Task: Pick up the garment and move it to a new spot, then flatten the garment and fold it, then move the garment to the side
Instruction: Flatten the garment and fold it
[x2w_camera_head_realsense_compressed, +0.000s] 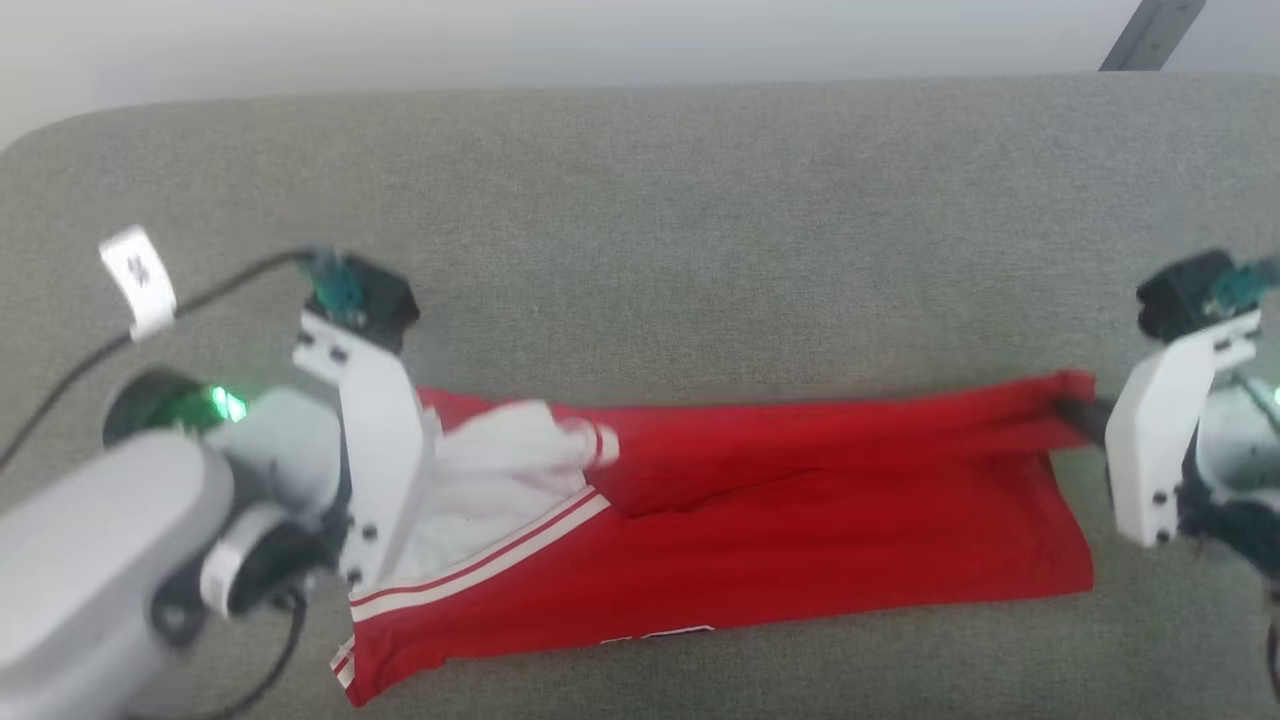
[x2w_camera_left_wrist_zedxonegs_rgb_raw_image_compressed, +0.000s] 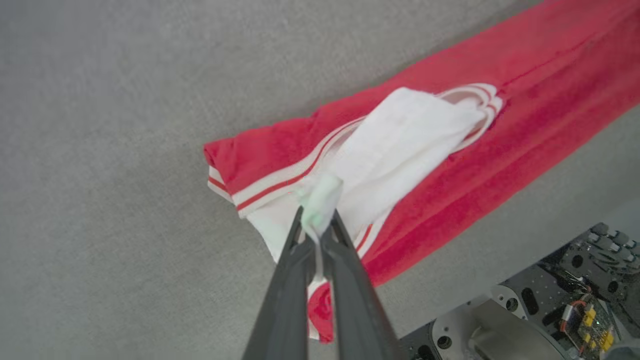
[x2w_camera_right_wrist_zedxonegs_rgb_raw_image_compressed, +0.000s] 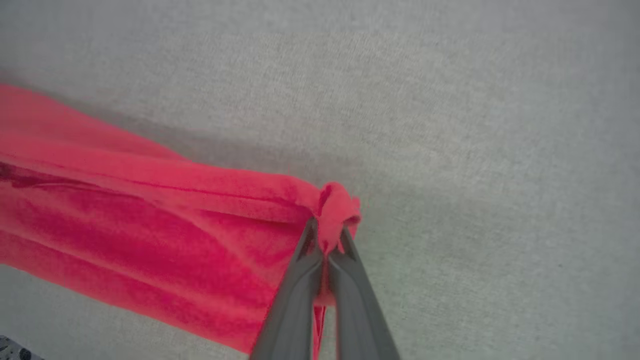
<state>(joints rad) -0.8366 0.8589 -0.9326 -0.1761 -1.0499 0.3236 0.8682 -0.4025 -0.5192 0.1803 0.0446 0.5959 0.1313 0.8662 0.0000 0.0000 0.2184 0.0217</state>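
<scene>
Head view: the red shirt, white sleeve and striped trim at its left end, lies stretched across grey fabric. Left wrist view: left gripper pinches the white sleeve. Right wrist view: right gripper pinches a bunched red corner.

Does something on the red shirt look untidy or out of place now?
Yes. The white sleeve lies crumpled over the red jersey beside the left gripper, not spread flat, and the right gripper pinches the far corner into a bunch.

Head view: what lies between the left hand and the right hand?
The red jersey, stretched from left hand to right hand, each pinching one end, over grey upholstery. The head view shows it.
</scene>
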